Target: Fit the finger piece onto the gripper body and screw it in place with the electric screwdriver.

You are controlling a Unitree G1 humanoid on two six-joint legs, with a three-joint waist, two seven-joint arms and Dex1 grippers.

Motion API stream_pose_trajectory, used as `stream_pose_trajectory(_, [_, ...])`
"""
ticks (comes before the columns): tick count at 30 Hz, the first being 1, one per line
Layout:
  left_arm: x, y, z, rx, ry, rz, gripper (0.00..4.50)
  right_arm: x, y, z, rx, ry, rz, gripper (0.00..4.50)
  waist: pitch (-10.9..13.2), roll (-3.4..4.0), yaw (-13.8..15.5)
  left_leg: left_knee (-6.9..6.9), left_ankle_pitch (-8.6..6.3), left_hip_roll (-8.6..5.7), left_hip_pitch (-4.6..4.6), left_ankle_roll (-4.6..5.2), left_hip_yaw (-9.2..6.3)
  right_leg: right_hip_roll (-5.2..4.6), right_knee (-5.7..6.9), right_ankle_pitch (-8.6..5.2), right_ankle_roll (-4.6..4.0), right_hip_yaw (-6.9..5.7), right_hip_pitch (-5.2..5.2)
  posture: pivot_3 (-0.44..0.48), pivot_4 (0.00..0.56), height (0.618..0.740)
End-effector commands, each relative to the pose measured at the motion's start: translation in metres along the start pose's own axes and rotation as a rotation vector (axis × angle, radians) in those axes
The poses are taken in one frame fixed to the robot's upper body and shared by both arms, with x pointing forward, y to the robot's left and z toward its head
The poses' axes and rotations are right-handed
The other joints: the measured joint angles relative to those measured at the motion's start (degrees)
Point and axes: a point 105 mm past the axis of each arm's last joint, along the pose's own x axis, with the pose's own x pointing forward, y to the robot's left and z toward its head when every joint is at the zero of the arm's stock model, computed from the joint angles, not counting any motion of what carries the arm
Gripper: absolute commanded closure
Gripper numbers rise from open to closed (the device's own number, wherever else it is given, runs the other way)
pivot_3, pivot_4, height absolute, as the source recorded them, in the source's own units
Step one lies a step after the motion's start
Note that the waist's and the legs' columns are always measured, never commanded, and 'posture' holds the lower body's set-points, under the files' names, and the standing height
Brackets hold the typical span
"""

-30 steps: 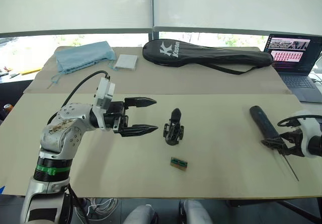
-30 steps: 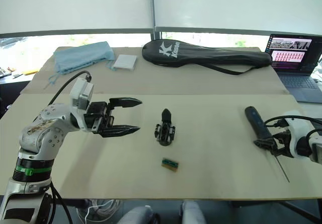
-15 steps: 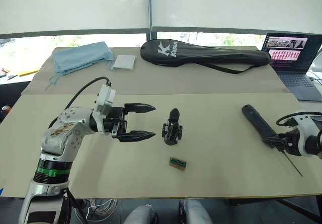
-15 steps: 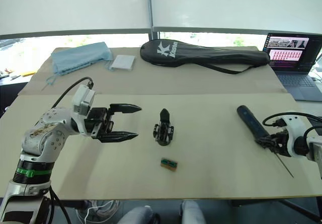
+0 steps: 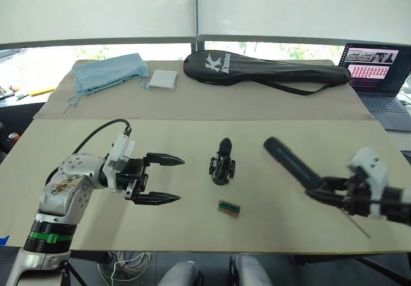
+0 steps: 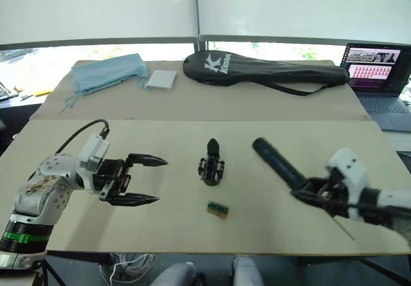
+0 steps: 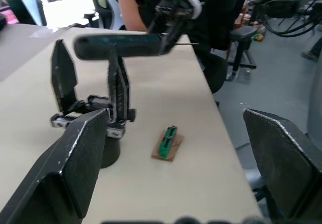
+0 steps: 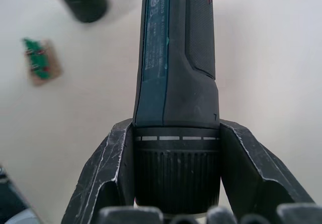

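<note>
The gripper body (image 5: 221,164) stands upright mid-table; in the left wrist view two black pointed fingers rise from the gripper body (image 7: 90,110), and I cannot tell whether one is the finger piece. My left gripper (image 5: 180,180) hovers open to its left, a hand's width away. My right gripper (image 5: 326,193) is shut on the electric screwdriver (image 5: 290,163), held above the table to the right of the body. The screwdriver's rounded end points toward the body and its thin bit toward the table's near right edge. The fingers (image 8: 108,168) clamp the screwdriver (image 8: 173,83) at its collar.
A small green-brown block (image 5: 228,208) lies just in front of the gripper body. At the back lie a black racket bag (image 5: 266,71), a blue cloth (image 5: 106,71) and a white pad (image 5: 163,79). A laptop (image 5: 376,74) stands far right. A person (image 7: 136,7) sits at the table's near edge.
My right gripper has lifted the screwdriver and carried it left toward the gripper body. My left gripper has drawn back to the left and nearer the front edge, still open.
</note>
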Motion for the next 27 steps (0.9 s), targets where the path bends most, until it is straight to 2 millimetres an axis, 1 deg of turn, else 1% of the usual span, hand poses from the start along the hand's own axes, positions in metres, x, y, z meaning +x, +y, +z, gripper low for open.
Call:
stream_pose_trajectory(1, [-0.005, -0.001, -0.008, 0.055, 0.049, 0.002, 0.00, 0.003, 0.003, 0.002, -0.110, -0.008, -0.038, 2.57, 0.00, -0.01, 0.09, 0.00, 0.00, -0.01, -0.01, 0.00, 0.00, 0.00, -0.02, 0.00, 0.00, -0.01, 0.00, 0.000, 0.150, 0.740])
stream_pose_trajectory(5, [-0.009, 0.006, -0.010, 0.065, 0.057, 0.042, 0.00, 0.012, 0.001, -0.014, -0.098, 0.019, -0.049, 2.57, 0.01, -0.02, 0.08, 0.01, 0.01, -0.01, -0.01, -0.01, 0.00, 0.01, -0.10, 0.01, 0.00, -0.04, -0.01, 0.000, 0.150, 0.740])
stream_pose_trajectory(8, [-0.009, 0.008, -0.010, 0.071, 0.057, 0.051, 0.00, 0.018, 0.000, -0.021, -0.070, 0.025, -0.048, 2.57, 0.01, -0.03, -0.02, 0.00, 0.01, 0.01, 0.00, -0.02, 0.00, 0.02, -0.10, 0.01, 0.00, -0.04, -0.01, 0.000, 0.150, 0.740])
stream_pose_trajectory(13, [-0.010, 0.012, -0.009, 0.087, 0.060, 0.072, 0.00, 0.023, -0.002, -0.019, -0.020, -0.003, -0.017, 2.57, 0.03, -0.05, -0.46, 0.00, 0.01, 0.01, 0.02, -0.02, 0.00, 0.02, -0.09, 0.01, -0.01, -0.02, 0.02, 0.000, 0.150, 0.740])
stream_pose_trajectory(15, [-0.010, 0.012, -0.009, 0.085, 0.060, 0.072, 0.00, 0.023, -0.002, -0.018, -0.030, 0.005, -0.007, 1.52, 0.03, -0.05, -0.51, -0.01, 0.01, 0.01, 0.03, -0.01, 0.00, 0.02, -0.08, 0.01, -0.01, -0.02, 0.01, 0.000, 0.150, 0.740])
stream_pose_trajectory(16, [-0.009, 0.012, -0.008, 0.084, 0.059, 0.072, 0.00, 0.023, -0.002, -0.016, -0.032, 0.006, -0.004, 1.25, 0.03, -0.05, -0.60, -0.02, 0.01, 0.02, 0.03, -0.01, 0.00, 0.02, -0.08, 0.01, -0.01, -0.03, 0.01, 0.000, 0.150, 0.740])
stream_pose_trajectory(18, [-0.009, 0.012, -0.008, 0.081, 0.057, 0.071, 0.00, 0.023, -0.002, -0.013, -0.044, 0.004, -0.001, 0.50, 0.03, -0.06, -0.71, -0.02, 0.01, 0.02, 0.03, -0.01, 0.00, 0.03, -0.08, 0.01, -0.01, -0.02, 0.02, 0.000, 0.150, 0.740])
stream_pose_trajectory(19, [-0.008, 0.011, -0.008, 0.080, 0.049, 0.072, 0.00, 0.019, -0.001, -0.010, -0.056, 0.015, 0.009, 0.18, 0.03, -0.06, -0.72, -0.01, 0.01, 0.02, 0.04, -0.01, 0.00, 0.03, -0.09, 0.01, -0.01, -0.03, 0.02, 0.000, 0.150, 0.740])
stream_pose_trajectory(20, [-0.008, 0.011, -0.007, 0.080, 0.039, 0.076, 0.00, 0.015, -0.001, -0.006, -0.056, 0.023, 0.012, 0.08, 0.03, -0.05, -0.75, -0.01, 0.01, 0.02, 0.04, -0.01, -0.01, 0.03, -0.09, 0.01, -0.01, -0.03, 0.02, 0.000, 0.150, 0.740])
stream_pose_trajectory(23, [-0.006, 0.010, -0.009, 0.084, 0.041, 0.067, 0.00, 0.005, 0.000, 0.003, -0.030, 0.055, 0.028, 0.08, 0.03, -0.07, -0.69, -0.01, 0.01, 0.01, 0.03, -0.01, -0.01, 0.02, -0.10, 0.01, -0.01, -0.03, 0.03, 0.000, 0.150, 0.740])
stream_pose_trajectory(26, [-0.004, 0.007, -0.011, 0.081, 0.044, 0.047, 0.00, -0.003, 0.005, 0.015, -0.026, 0.121, 0.084, 0.08, 0.03, -0.07, -0.84, 0.00, 0.01, 0.02, 0.03, 0.00, -0.01, 0.01, -0.10, 0.02, -0.01, -0.03, 0.04, 0.000, 0.150, 0.740])
stream_pose_trajectory(27, [-0.003, 0.007, -0.011, 0.080, 0.043, 0.043, 0.00, -0.006, 0.005, 0.016, -0.018, 0.157, 0.091, 0.08, 0.03, -0.07, -0.90, -0.01, 0.00, 0.03, 0.03, 0.00, -0.01, 0.02, -0.10, 0.02, -0.01, -0.03, 0.03, 0.000, 0.150, 0.740])
